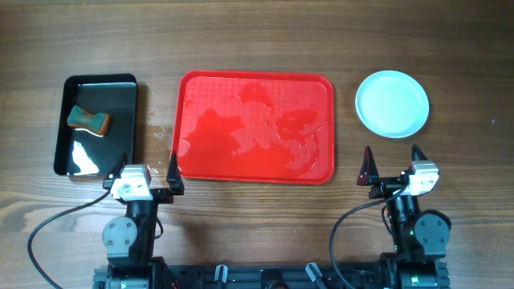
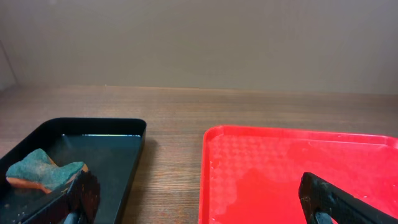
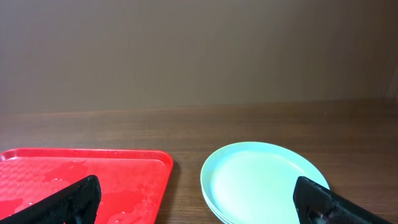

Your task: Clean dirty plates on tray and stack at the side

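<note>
Left tool [image 1: 147, 170] and right tool [image 1: 393, 152] gape empty; plates [image 1: 392, 103] sit stacked beside the wet tray [image 1: 209, 96], so I judge plate cleaning finished.

No text, label, brand or number readable anywhere; fine print, if any, too small.

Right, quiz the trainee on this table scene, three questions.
1. True or false: the round pale mint plates lie on the large red rectangular plastic tray.
2. The teal-and-orange sponge lies in: A) the glossy black rectangular tray; B) the red tray; C) a plate.
3. Fill in: the left gripper and the right gripper both stand ___, holding nothing.
Key: 1 false, they are stacked on the wooden table beside the tray; 2 A; 3 open.
</note>
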